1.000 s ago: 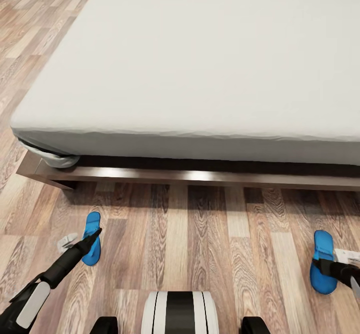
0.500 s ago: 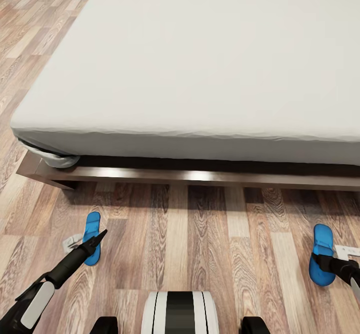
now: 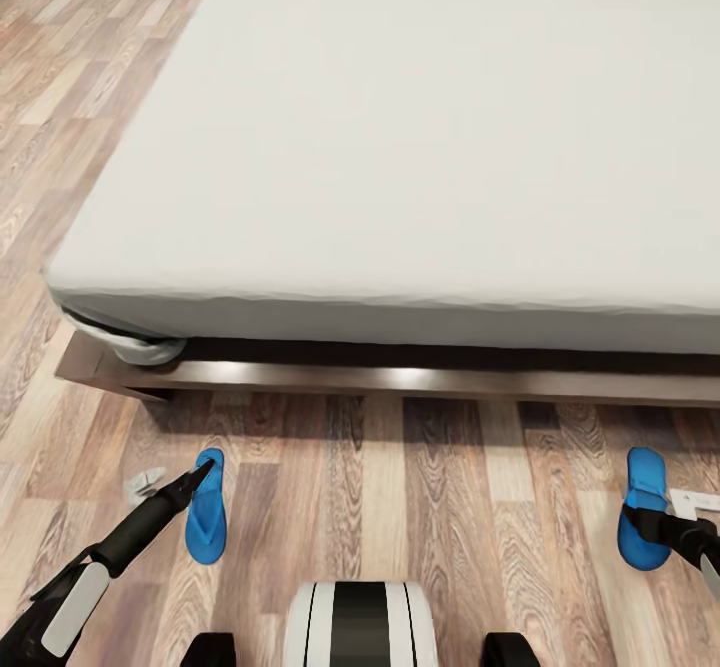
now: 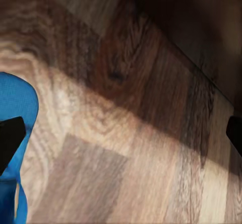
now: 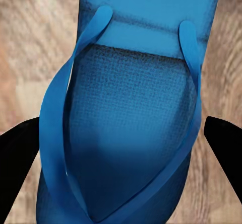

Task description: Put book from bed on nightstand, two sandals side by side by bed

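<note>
Nothing in the room really counted as a container, so the closest thing was the bed [image 3: 400,147], and its big pale mattress had nothing lying on it as far as I could see, no book in sight on that part. The low dark brown frame [image 3: 400,379] ran along the wood-plank floor [image 3: 420,507] right in front of the robot. One blue sandal [image 3: 206,509] lay on the floor near the bed's corner, heel end toward the frame, and the left gripper [image 3: 198,475] hung right at its bed-side end. In the left wrist view that sandal [image 4: 15,133] sat off to one side by one dark fingertip [image 4: 9,138], the other tip was far across, so the jaws were spread wide with only bare floor between them. The other sandal [image 3: 640,509] was held in the right gripper, well apart on the robot's right, also close to the frame. The right gripper [image 3: 645,527] was over it, and in the right wrist view the sandal [image 5: 133,113] lay between the two fingers [image 5: 17,158], which were closed on its sides. A small pale grey scrap [image 3: 145,482] lay on the floor just beside the left arm, and a white something [image 3: 695,500] sat next to the right sandal, couldn't tell what either was. The robot's own white and black base [image 3: 360,625] showed low down in the head view.
</note>
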Controlling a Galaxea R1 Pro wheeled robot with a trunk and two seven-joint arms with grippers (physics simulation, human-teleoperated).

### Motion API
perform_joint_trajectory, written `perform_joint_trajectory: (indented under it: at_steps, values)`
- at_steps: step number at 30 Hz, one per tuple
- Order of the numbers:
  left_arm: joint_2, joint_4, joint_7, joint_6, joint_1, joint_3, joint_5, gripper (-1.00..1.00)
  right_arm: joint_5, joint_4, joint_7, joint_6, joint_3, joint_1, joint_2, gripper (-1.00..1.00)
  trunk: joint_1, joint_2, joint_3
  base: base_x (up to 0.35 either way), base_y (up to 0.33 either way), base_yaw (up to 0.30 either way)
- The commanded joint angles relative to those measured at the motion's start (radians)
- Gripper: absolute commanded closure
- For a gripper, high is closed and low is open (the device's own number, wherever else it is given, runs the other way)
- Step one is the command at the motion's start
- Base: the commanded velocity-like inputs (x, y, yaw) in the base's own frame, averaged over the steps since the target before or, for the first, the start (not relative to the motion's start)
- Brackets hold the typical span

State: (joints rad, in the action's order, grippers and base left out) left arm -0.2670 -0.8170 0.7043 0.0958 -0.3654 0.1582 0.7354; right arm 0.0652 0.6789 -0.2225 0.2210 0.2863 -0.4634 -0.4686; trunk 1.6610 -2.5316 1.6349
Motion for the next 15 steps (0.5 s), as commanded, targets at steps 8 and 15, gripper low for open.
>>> perform_joint_trajectory:
  at_steps: [8, 15]
  values:
    - [0.000, 0.001, 0.004, 0.010, -0.001, 0.001, 0.010, -1.00, 0.001, 0.002, -0.009, 0.009, 0.005, 0.000, -0.001, 1.00, 0.000, 0.000, 0.001, -0.040, 0.264, 0.000]
    - [-0.001, 0.001, 0.004, 0.010, -0.001, 0.001, 0.010, -1.00, 0.001, 0.002, -0.009, 0.010, 0.004, 0.000, -0.001, 1.00, 0.000, 0.000, 0.001, -0.185, 0.262, 0.000]
